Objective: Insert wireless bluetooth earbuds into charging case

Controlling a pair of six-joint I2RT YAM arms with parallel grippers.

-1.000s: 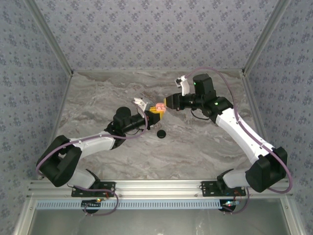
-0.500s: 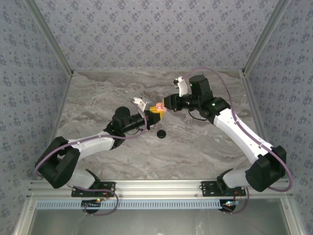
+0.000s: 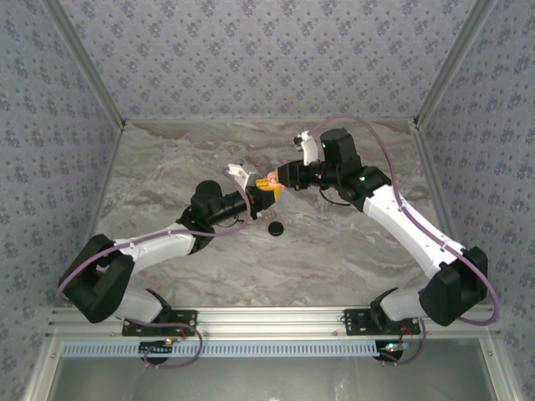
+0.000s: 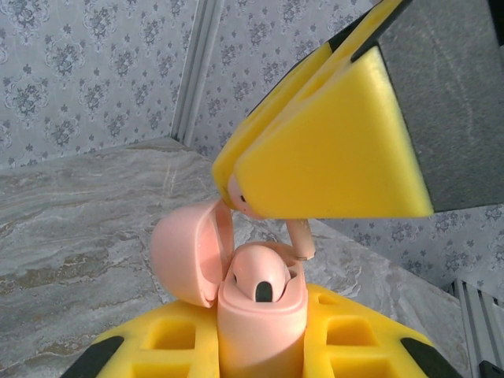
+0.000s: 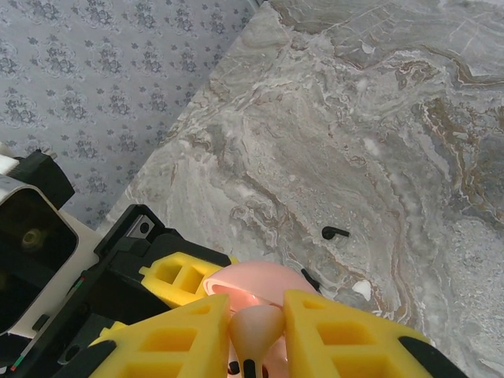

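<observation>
Over rounded pink case hangs smooth earbud.

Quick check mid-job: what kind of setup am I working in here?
Probably a staged robot test booth, not a home: marble-look tabletop, patterned wall panels closing three sides, and an aluminium rail along the near edge.

Grey marble table — round black piece, tiny black hooked earbud lying loose.

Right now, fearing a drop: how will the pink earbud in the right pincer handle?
Probably light: the pink earbud looks tiny within the right pincer. Its smooth rounded shell could slip. Likely rigid: stem juts straight.
</observation>
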